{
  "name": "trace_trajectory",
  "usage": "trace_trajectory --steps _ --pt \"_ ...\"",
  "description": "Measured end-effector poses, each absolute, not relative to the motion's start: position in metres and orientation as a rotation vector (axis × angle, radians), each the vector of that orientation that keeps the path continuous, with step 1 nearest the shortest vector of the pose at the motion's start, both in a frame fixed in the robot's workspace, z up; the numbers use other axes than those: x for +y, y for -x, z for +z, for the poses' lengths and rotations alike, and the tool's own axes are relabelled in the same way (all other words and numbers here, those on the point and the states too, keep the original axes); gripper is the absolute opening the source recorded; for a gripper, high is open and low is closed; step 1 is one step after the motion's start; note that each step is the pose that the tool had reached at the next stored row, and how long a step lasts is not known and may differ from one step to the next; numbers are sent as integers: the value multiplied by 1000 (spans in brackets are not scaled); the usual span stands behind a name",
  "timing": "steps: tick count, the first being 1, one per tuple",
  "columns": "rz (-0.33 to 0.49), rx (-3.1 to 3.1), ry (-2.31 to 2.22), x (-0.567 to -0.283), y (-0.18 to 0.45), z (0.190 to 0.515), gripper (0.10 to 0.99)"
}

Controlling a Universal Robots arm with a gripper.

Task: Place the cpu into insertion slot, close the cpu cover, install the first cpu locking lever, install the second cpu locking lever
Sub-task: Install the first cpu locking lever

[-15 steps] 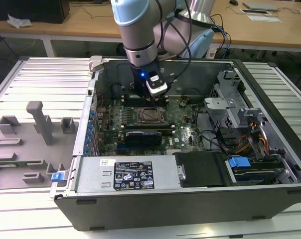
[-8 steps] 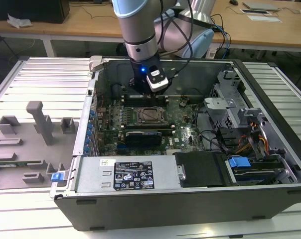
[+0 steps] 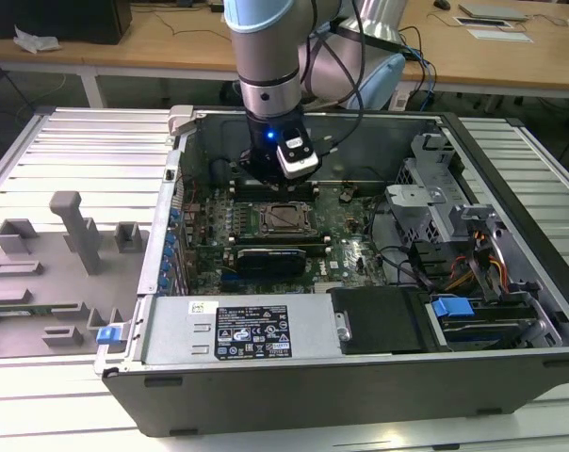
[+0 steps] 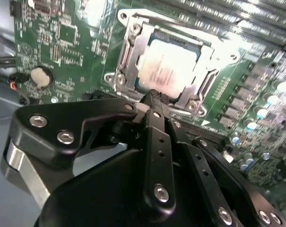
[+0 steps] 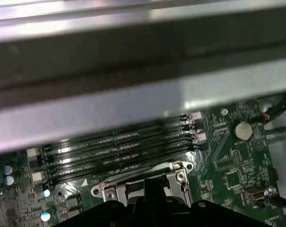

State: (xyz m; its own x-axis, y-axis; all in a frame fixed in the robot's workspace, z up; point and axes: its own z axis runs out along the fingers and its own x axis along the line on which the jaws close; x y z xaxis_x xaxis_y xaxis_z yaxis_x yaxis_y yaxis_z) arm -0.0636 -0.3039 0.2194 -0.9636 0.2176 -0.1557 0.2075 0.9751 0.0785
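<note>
Gripper (image 4: 155, 97) fingers together, empty, beside covered cpu (image 4: 170, 66).

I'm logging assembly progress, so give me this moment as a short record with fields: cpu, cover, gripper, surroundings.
cpu: the cpu lies flat in the insertion slot
cover: the cpu cover lies down around the chip
gripper: the gripper is shut, holding nothing, its tip at the cover's edge
surroundings: memory slots run beside the socket; a coin cell sits on the motherboard
</note>
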Motion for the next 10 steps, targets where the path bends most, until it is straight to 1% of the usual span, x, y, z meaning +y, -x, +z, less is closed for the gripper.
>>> trace_trajectory --steps 7,10 --pt "85 2959 -320 -322 64 219 106" --pt "81 2959 -319 -324 64 217 106"
